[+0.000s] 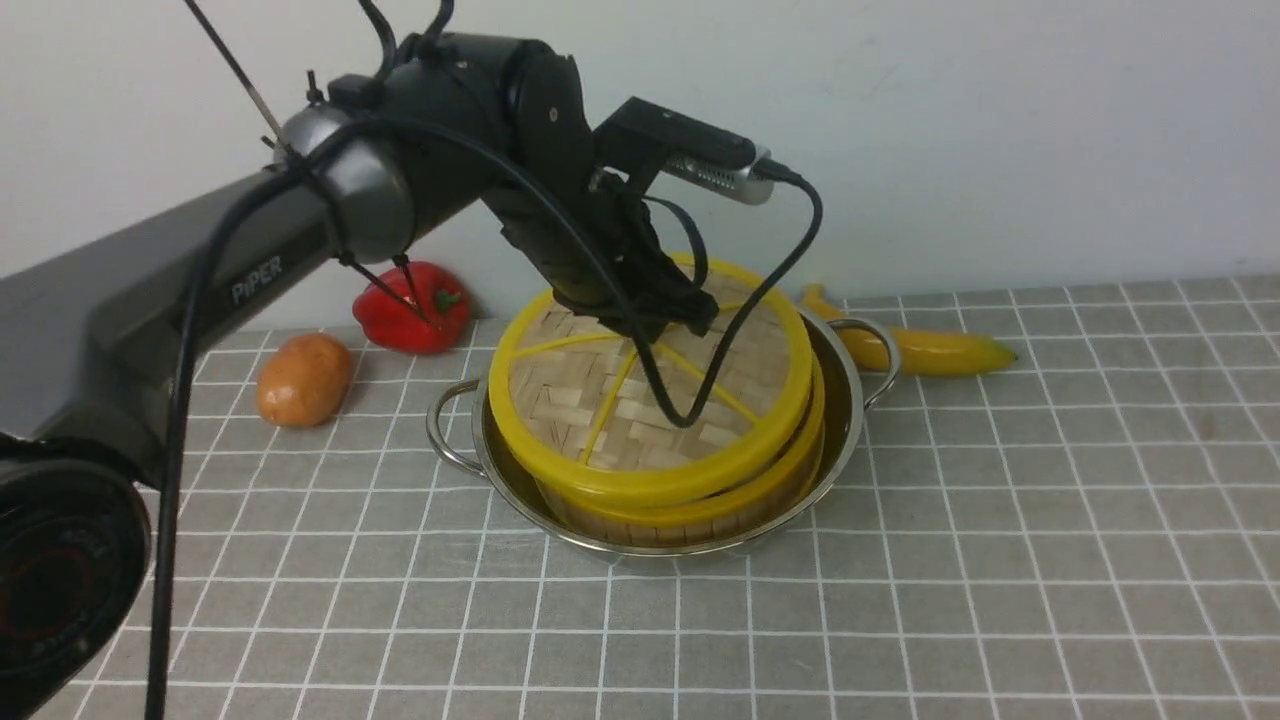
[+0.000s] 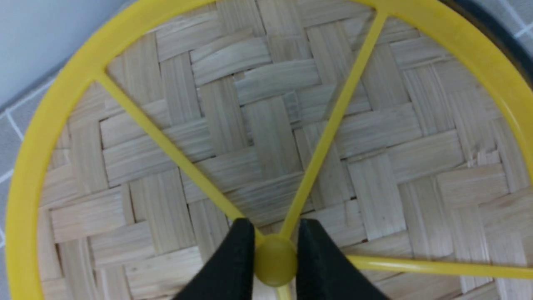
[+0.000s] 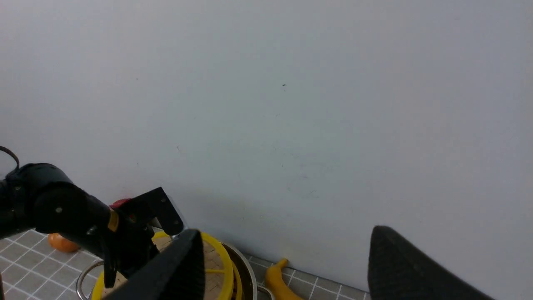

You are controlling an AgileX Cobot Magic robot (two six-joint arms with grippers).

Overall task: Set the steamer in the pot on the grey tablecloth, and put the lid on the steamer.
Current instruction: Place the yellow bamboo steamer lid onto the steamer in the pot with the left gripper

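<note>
lid (image 1: 600,400) over steamer (image 1: 700,510), steamer in pot (image 1: 838,440), on tablecloth (image 1: 1000,550)

A plain pale grey wall (image 1: 1000,120) rises along the far edge of my counter (image 1: 1000,560), evenly and softly lit, marked by one small dark speck (image 3: 284,85).

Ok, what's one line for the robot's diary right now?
left gripper: shut on lid hub | lid: atop steamer, looks off-centre | steamer: in pot | pot: on grey tablecloth | right gripper: open, empty
</note>
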